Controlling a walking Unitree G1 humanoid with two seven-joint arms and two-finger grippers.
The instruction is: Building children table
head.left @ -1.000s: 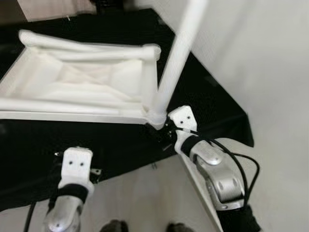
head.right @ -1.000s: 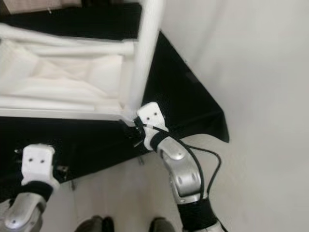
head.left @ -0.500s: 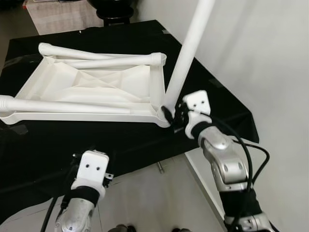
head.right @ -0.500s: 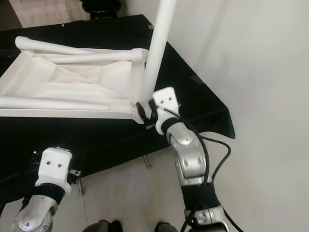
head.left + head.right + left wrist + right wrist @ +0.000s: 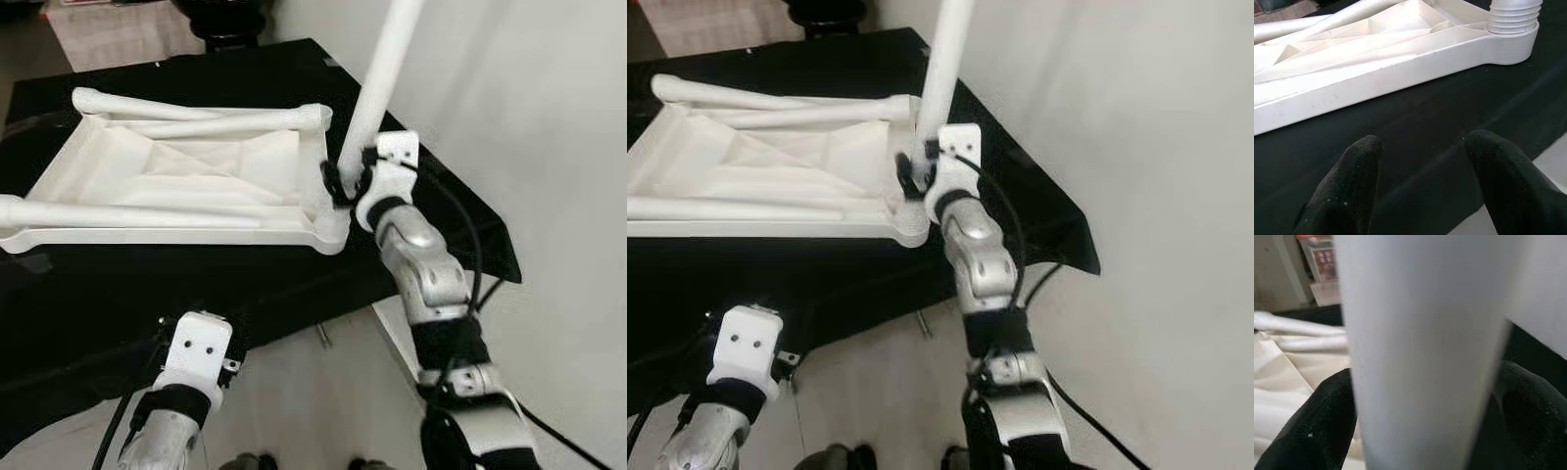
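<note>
1. A white plastic tabletop lies upside down on a black cloth-covered surface, taking up the upper left of the head views; its ribbed underside faces up.
2. Three white legs lie along it: two across the far edge in the upper part of the frame, another along the near edge at mid-left.
3. A fourth white leg stands nearly upright, leaning slightly to the right, rising from just above the tabletop's right near corner to the top centre of the frame.
4. The right gripper sits at the centre of the left eye view, closed around the lower end of that upright leg; the right wrist view has a black finger pressed on either side of the white tube.
5. Whether the leg's base sits in the corner socket or just above it is hard to tell, since the gripper hides the joint.
6. The left gripper is low in the bottom left of the head views, near the front edge of the black surface, with its fingers spread wide and holding nothing.
7. In the left wrist view the tabletop's near rim lies just beyond those fingertips, apart from them.
8. A white wall fills the right side, and pale floor shows at the bottom.
</note>
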